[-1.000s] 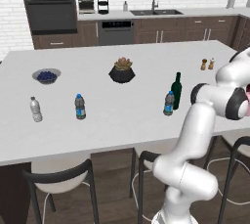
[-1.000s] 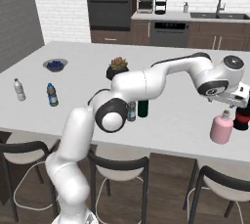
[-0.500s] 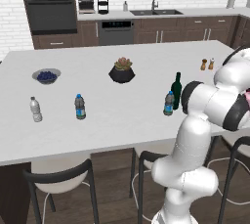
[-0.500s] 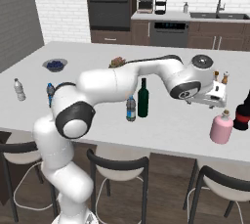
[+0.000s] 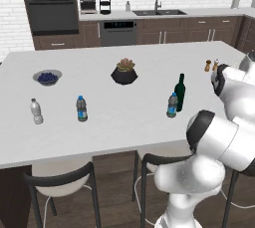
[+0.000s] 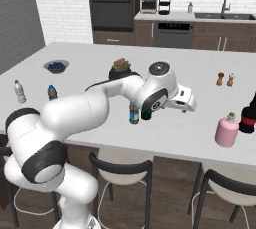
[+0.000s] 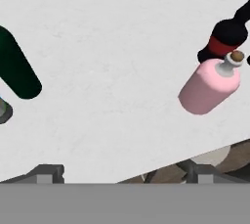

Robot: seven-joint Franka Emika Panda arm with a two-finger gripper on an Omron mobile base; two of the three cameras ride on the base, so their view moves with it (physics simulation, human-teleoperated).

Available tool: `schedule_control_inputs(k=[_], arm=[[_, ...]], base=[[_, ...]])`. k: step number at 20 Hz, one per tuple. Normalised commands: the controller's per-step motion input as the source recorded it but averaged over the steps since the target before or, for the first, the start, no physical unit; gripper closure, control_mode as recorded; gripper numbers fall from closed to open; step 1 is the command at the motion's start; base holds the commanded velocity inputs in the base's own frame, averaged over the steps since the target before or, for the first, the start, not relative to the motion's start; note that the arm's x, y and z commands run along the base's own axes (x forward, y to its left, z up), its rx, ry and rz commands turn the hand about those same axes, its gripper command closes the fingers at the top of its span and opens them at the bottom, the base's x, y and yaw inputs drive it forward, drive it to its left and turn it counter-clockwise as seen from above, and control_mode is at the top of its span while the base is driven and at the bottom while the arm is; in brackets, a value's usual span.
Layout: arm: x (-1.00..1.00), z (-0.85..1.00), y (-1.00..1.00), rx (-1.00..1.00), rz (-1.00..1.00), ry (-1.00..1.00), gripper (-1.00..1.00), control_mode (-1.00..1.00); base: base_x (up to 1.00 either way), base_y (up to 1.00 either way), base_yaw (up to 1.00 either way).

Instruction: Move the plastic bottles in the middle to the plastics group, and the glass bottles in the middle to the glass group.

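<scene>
The pink glass bottle (image 6: 226, 130) stands at the counter's right end, right beside a dark bottle with a red band (image 6: 248, 115) of the glass group. In the hand view the pink bottle (image 7: 210, 88) lies off to the right, with the dark bottle (image 7: 225, 39) behind it. My gripper (image 6: 185, 104) hovers open over bare counter between the middle and that pair, with nothing between its fingertips (image 7: 47, 171). The green glass bottle (image 5: 180, 92) and the small blue-labelled plastic bottle (image 5: 172, 105) stand together mid-counter. The plastics group, a pale bottle (image 5: 36, 111) and a blue-labelled one (image 5: 81, 108), stands at the left.
A black plant pot (image 5: 124, 71) sits at the centre back and a bowl of blueberries (image 5: 47, 76) at the far left. Two small orange shakers (image 6: 225, 79) stand at the back right. Dark stools (image 6: 120, 170) line the near edge of the counter (image 6: 180, 138).
My gripper has drawn away from the pink bottle and swung left toward the middle of the counter. The pink bottle stays standing beside the dark bottle.
</scene>
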Motion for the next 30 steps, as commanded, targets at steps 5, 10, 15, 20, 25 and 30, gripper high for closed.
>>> schedule_control_inputs(k=[5,10,15,20,25,30], arm=[[0.00,0.21,0.97,0.00,-0.07,0.00,-1.00,-1.00],[0.00,0.27,0.84,0.03,-0.05,0.00,-1.00,-1.00],[-0.02,0.00,0.74,0.26,0.00,0.00,-1.00,-1.00],[-0.01,-0.04,0.59,0.31,0.00,-0.04,-1.00,-1.00],[0.33,0.05,0.30,-0.01,-0.02,-0.15,-1.00,-1.00],[0.26,0.01,0.41,-0.10,-0.10,-0.01,-1.00,-1.00]], base=[[0.00,0.00,0.00],[0.00,0.00,0.00],[0.00,0.00,0.00],[0.00,0.00,0.00],[0.00,0.00,0.00],[0.00,0.00,0.00]])
